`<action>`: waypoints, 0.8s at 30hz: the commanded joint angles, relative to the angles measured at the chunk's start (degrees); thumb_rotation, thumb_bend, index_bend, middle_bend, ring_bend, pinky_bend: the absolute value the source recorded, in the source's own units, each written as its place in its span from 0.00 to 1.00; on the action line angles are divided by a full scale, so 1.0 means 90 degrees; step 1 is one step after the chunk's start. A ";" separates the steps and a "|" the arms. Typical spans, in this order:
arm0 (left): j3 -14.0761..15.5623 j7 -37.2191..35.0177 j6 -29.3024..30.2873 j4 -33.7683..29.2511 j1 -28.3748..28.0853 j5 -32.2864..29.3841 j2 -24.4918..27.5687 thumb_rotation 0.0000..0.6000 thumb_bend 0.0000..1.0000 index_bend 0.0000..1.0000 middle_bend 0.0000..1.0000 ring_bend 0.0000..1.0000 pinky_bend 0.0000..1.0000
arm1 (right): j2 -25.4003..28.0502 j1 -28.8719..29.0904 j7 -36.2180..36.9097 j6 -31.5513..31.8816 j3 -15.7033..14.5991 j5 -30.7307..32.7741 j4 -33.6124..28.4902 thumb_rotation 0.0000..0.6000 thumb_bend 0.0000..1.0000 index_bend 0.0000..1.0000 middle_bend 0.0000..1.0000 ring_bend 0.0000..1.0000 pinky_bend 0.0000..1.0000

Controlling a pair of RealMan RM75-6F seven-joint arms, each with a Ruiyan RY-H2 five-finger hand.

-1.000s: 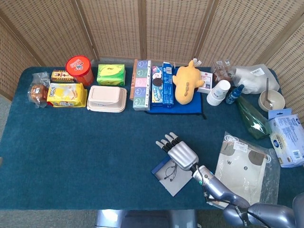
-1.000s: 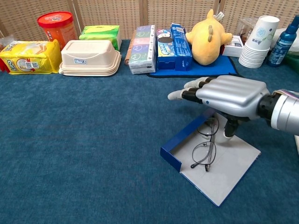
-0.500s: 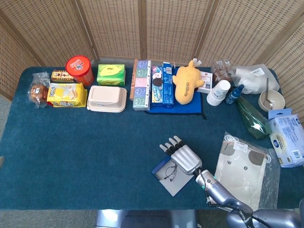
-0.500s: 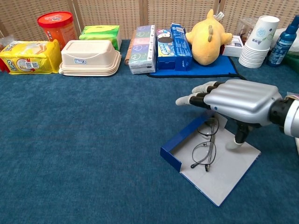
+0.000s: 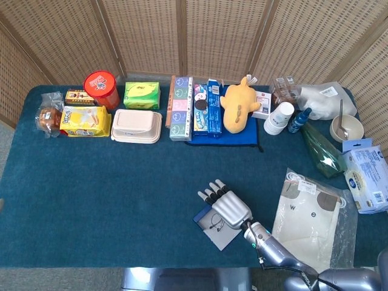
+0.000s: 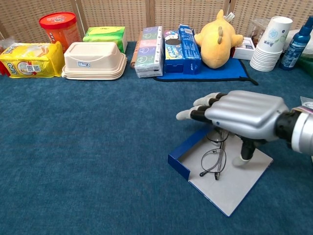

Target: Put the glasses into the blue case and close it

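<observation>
Wire-rimmed glasses (image 6: 213, 158) lie folded inside the blue case (image 6: 221, 173), which sits flat and unfolded near the table's front edge, its low blue wall at nine o'clock and its pale flap spread toward four o'clock. So the first half of the job looks done; the flap waits to be folded over. Directly above hovers the right hand (image 6: 240, 113), palm down, fingers stretched flat toward nine o'clock, holding nothing, thumb hanging at the flap, probably to get under it. At three o'clock lies a bagged cloth (image 5: 309, 214). No left hand shows.
</observation>
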 commanded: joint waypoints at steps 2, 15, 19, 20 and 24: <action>0.0007 -0.0046 0.0011 0.0048 0.0019 -0.0011 -0.0013 0.98 0.29 0.16 0.11 0.03 0.00 | -0.0182 0.0207 -0.0152 -0.0167 0.0103 0.0182 0.0058 1.00 0.00 0.00 0.14 0.01 0.04; 0.0021 -0.0200 0.0037 0.0216 0.0088 -0.0067 -0.0054 0.97 0.29 0.16 0.11 0.03 0.00 | -0.0473 0.0765 -0.0258 -0.0423 0.0359 0.0846 0.0474 1.00 0.00 0.00 0.14 0.01 0.04; 0.0016 -0.0194 0.0033 0.0215 0.0081 -0.0059 -0.0065 0.98 0.29 0.16 0.11 0.03 0.00 | -0.0422 0.0795 -0.0283 -0.0354 0.0285 0.0899 0.0412 1.00 0.00 0.00 0.14 0.01 0.04; 0.0015 -0.0189 0.0032 0.0213 0.0079 -0.0056 -0.0068 0.98 0.29 0.16 0.11 0.03 0.00 | -0.0408 0.0802 -0.0286 -0.0339 0.0269 0.0912 0.0394 1.00 0.00 0.00 0.14 0.01 0.04; 0.0016 -0.0164 0.0022 0.0194 0.0065 -0.0034 -0.0082 0.98 0.29 0.16 0.11 0.03 0.00 | -0.0319 0.0835 -0.0317 -0.0258 0.0211 0.0937 0.0298 1.00 0.00 0.00 0.14 0.01 0.04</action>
